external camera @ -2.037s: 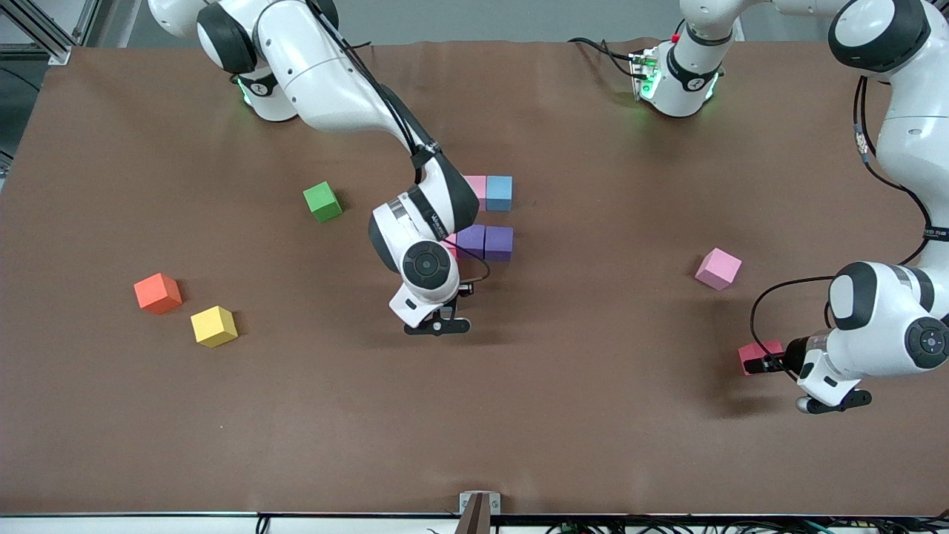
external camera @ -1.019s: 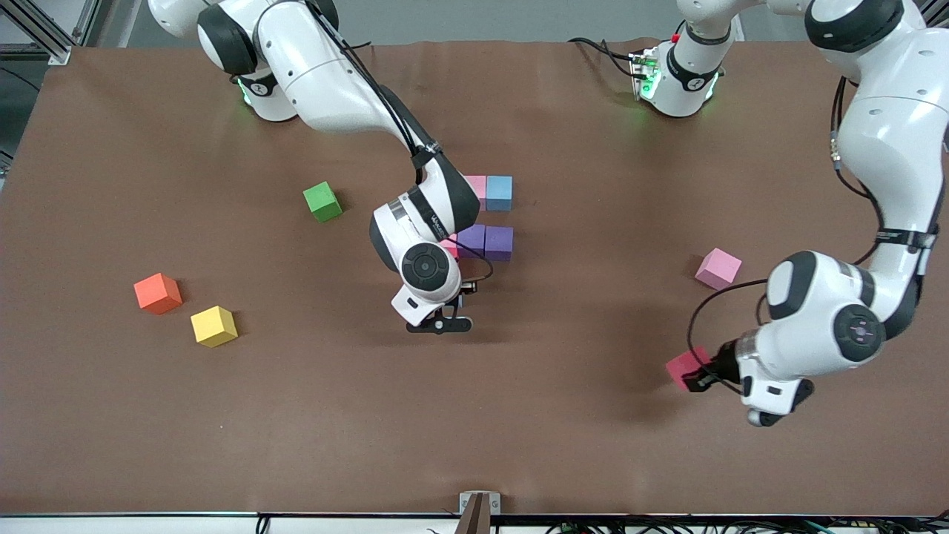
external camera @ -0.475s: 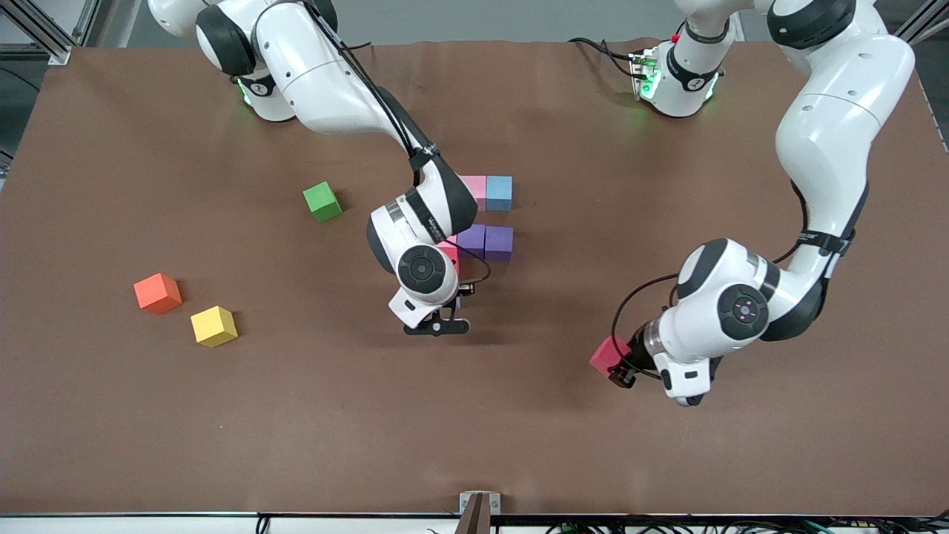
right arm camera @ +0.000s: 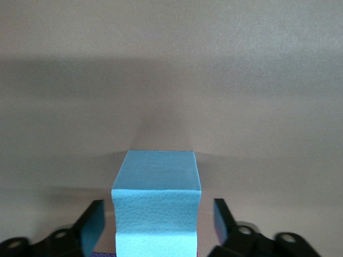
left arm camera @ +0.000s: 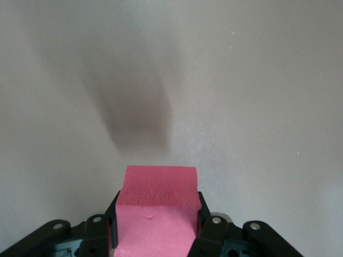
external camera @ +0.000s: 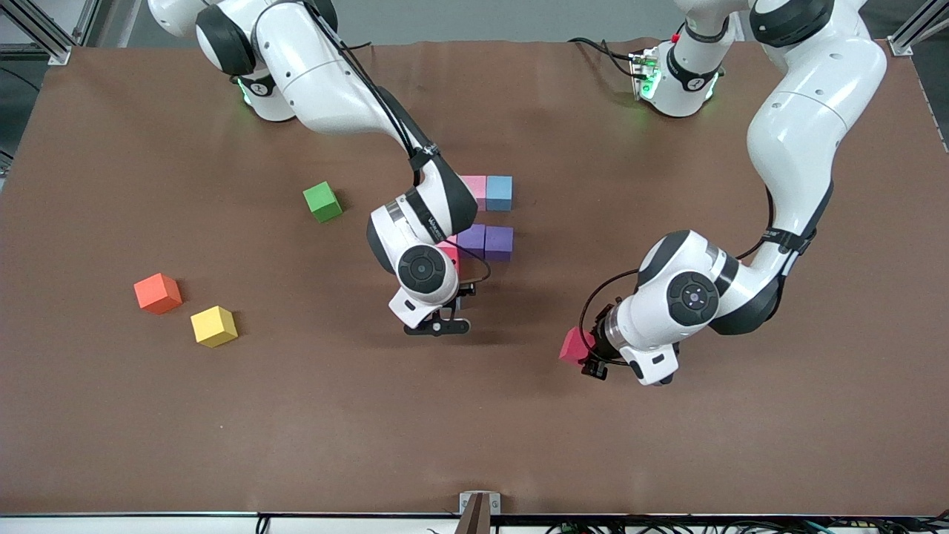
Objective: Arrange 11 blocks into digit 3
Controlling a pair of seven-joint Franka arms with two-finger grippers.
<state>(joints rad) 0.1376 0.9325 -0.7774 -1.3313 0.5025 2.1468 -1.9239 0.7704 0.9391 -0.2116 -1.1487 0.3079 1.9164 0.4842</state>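
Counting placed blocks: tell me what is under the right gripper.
A light blue block, standing free between the right gripper's open fingers. In the front view the arm covers it.

Left gripper (external camera: 589,357), clamped on red block (external camera: 573,345), has swung in from the left arm's end of the table toward the middle, carried above the table (external camera: 222,445). Loose pink cube seen earlier near that end now hidden under the left arm. Right gripper (right arm camera: 155,219) fingers (right arm camera: 92,225) have parted off the light blue block (right arm camera: 155,214).
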